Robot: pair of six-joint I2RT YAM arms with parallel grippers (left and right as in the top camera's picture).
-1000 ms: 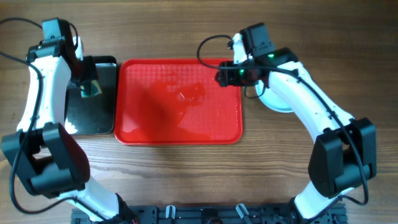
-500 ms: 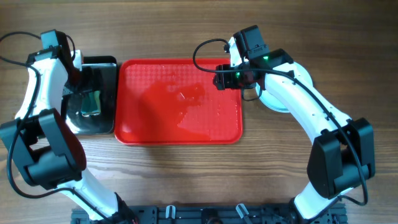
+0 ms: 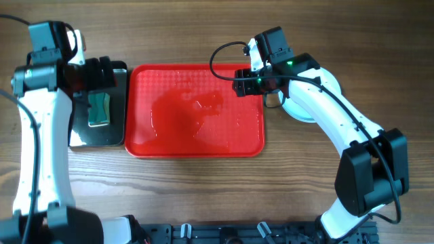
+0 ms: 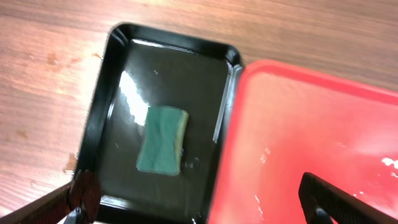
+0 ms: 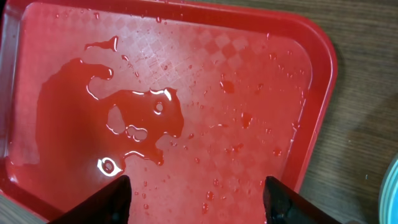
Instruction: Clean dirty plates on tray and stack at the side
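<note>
The red tray (image 3: 196,135) lies mid-table, wet, with a puddle (image 5: 93,118) and droplets and nothing standing on it. The plates (image 3: 300,114) sit stacked on the wood just right of the tray, mostly hidden under my right arm; a pale rim (image 5: 392,193) shows in the right wrist view. My right gripper (image 3: 243,80) hovers over the tray's far right corner, open (image 5: 199,202) and empty. My left gripper (image 3: 102,73) is over the far end of the black tray (image 3: 115,135), open wide (image 4: 199,208) and holding nothing.
A green sponge (image 3: 100,108) (image 4: 163,140) lies flat in the wet black tray (image 4: 106,112), which sits against the red tray's left rim (image 4: 230,137). Bare wood surrounds both trays. A black rail (image 3: 224,234) runs along the near table edge.
My left gripper opened and let go of the sponge, which now lies in the black tray, and the arm drew back. My right gripper stayed still over the tray corner.
</note>
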